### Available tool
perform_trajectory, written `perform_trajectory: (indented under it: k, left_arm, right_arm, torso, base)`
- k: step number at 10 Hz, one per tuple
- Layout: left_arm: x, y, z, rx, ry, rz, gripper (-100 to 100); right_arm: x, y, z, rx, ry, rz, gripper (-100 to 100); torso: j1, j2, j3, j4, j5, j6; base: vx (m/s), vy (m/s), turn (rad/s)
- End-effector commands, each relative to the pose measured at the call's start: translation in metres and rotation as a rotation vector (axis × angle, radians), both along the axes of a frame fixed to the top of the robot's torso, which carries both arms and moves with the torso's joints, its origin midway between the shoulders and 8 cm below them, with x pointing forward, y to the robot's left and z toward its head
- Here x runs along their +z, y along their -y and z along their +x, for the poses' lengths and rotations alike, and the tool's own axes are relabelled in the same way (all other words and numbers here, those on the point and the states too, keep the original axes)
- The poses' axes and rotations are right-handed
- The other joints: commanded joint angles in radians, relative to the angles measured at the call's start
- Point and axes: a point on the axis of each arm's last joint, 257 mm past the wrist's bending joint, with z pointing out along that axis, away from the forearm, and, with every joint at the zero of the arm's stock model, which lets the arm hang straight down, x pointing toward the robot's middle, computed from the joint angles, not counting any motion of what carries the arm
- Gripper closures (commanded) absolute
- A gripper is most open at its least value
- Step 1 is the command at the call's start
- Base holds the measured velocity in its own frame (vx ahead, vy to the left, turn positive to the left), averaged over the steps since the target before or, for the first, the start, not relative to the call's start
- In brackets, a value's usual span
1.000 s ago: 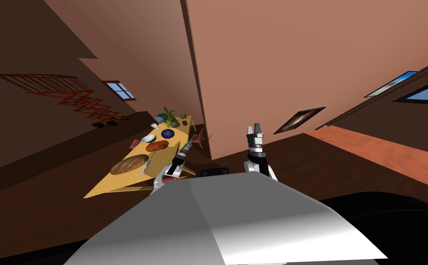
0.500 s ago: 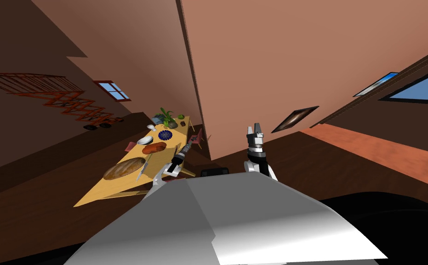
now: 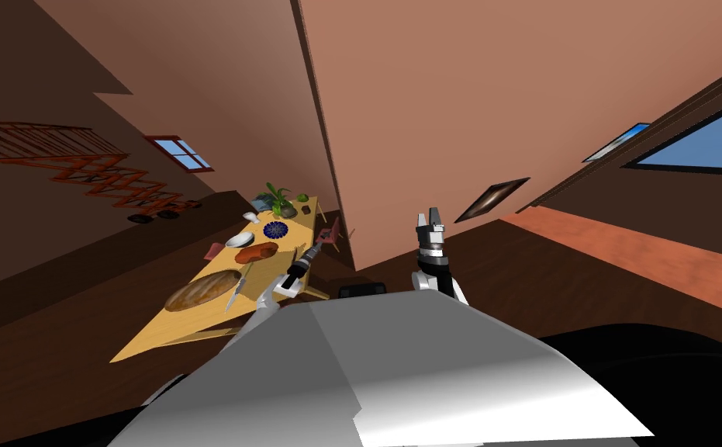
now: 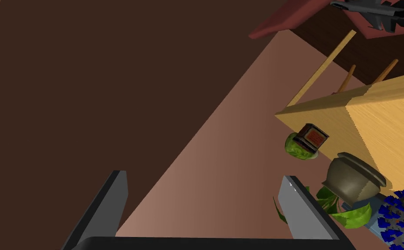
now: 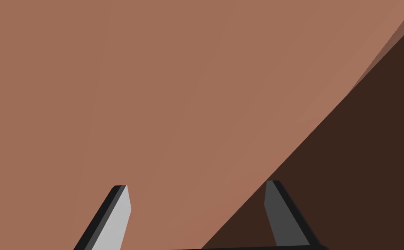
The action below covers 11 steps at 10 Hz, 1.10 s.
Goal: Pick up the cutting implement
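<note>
The knife [image 3: 234, 289], thin and grey, lies on the yellow wooden table [image 3: 157, 334] between a brown bread loaf [image 3: 202, 289] and the table's right edge. My left gripper [image 3: 318, 247] is raised over that edge, to the right of the knife and farther along the table, clear of it. In the left wrist view this gripper [image 4: 204, 175] is open and empty, pointing past the table's far end [image 4: 383, 108]. My right gripper [image 3: 431, 220] is held up in front of the wall, also open and empty [image 5: 196, 184].
Along the table lie a red sausage-like piece [image 3: 257, 251], a white bowl [image 3: 240, 240], a blue patterned plate [image 3: 275, 229] and a potted plant [image 4: 353, 180]. A green ball [image 4: 295, 149] and small brown box [image 4: 311, 136] are at the far end. Red chairs [image 3: 333, 231] flank the table.
My whole view has swung, so the table and knife have slid left and slightly down in the picture. My right arm keeps its pose against my chest, but my left elbow has swung out to the left.
</note>
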Motion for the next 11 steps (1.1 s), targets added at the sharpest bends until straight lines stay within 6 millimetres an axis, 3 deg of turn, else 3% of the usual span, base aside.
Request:
perform_trajectory:
  k: [1,2,6,7,11]
  left_arm:
    - [-0.015,-0.013,-0.002,0.019,-0.038,0.035,-100]
    - [-0.025,-0.031,0.002,0.035,-0.070,0.094,-100]
    - [-0.044,-0.057,0.000,0.065,-0.123,0.155,-100]
    - [-0.053,-0.077,0.002,0.084,-0.155,0.208,-100]
    - [-0.068,-0.102,-0.003,0.114,-0.206,0.262,-100]
  right_arm:
    - [0.000,0.000,0.000,0.000,0.000,0.000,0]
    - [0.000,0.000,0.000,0.000,0.000,0.000,0]
    - [0.000,0.000,0.000,0.000,0.000,0.000,0]
    - [0.000,0.000,0.000,0.000,0.000,0.000,0]
    - [0.000,0.000,0.000,0.000,0.000,0.000,0]
  torso:
    - [0.000,0.000,0.000,0.000,0.000,0.000]
    - [0.000,0.000,0.000,0.000,0.000,0.000]
    - [0.000,0.001,0.000,0.000,0.000,-0.001]
    - [0.000,0.001,0.000,0.000,0.000,-0.001]
    - [0.001,0.001,0.001,0.000,0.000,-0.001]
  base:
    - [0.009,0.017,-0.042]
    - [0.006,0.018,-0.078]
    - [0.005,0.020,-0.039]
    - [-0.002,0.019,-0.082]
    - [-0.004,0.029,-0.037]
